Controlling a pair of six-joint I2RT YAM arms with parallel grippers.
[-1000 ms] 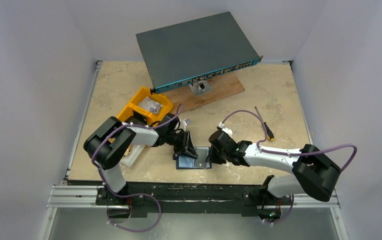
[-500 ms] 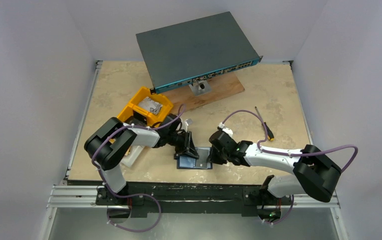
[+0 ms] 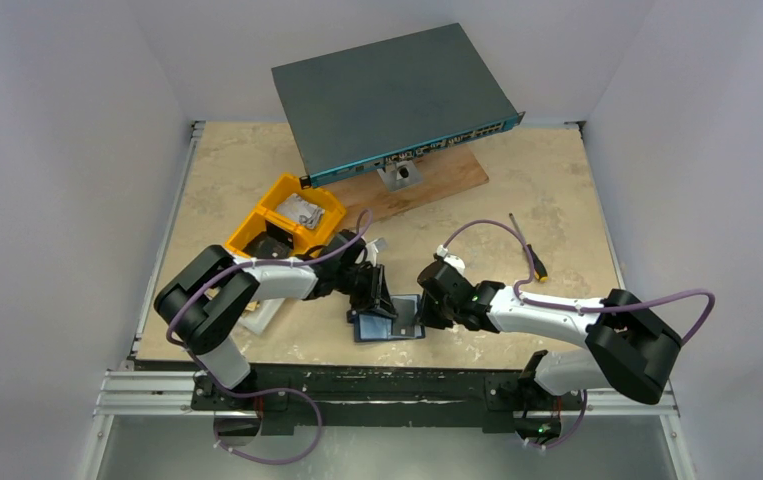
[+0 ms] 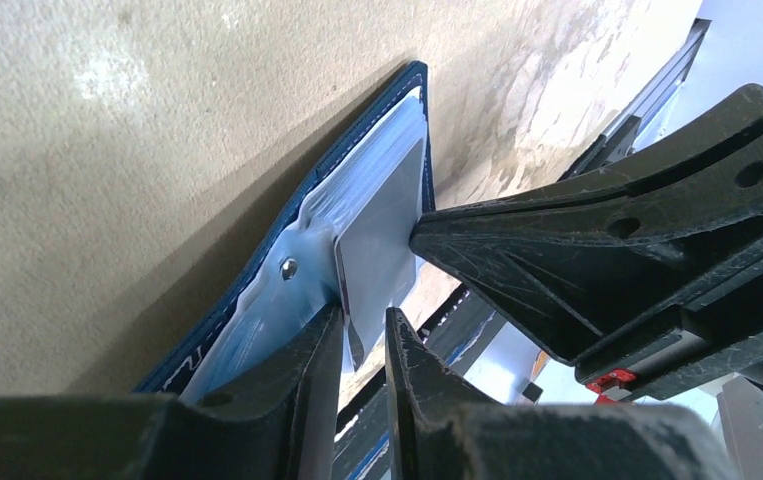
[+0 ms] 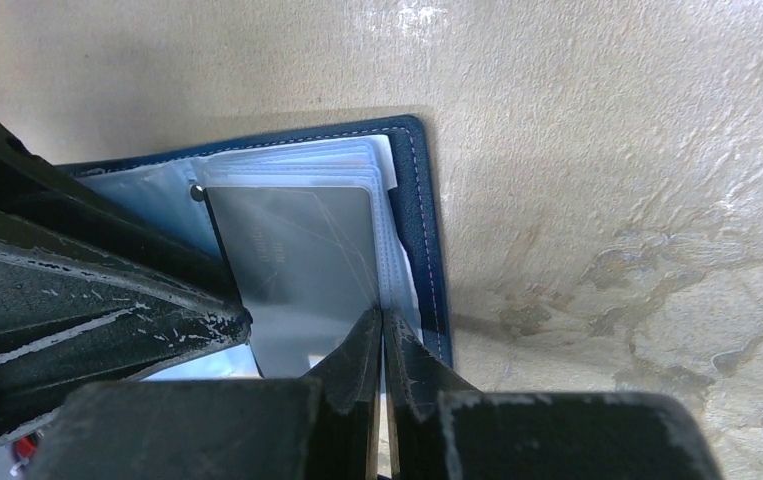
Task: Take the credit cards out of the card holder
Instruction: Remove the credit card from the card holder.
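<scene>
Top external view shows you the card holder point(image 3: 389, 325) lying open on the table point(image 3: 557, 190) near its front edge, between your two arms. From the right wrist you see its navy cover underneath, pale clear sleeves fanned on top, and a grey card point(image 5: 297, 260) lying over those sleeves. Your left claw point(image 4: 362, 325) is still part open around the card's corner, one finger on each side of it. Your right claw point(image 5: 380, 320) is fully closed and holds nothing; its joined tips come down on the sleeves right at the card's edge. A yellow bin point(image 3: 287, 215) sits behind your left arm.
</scene>
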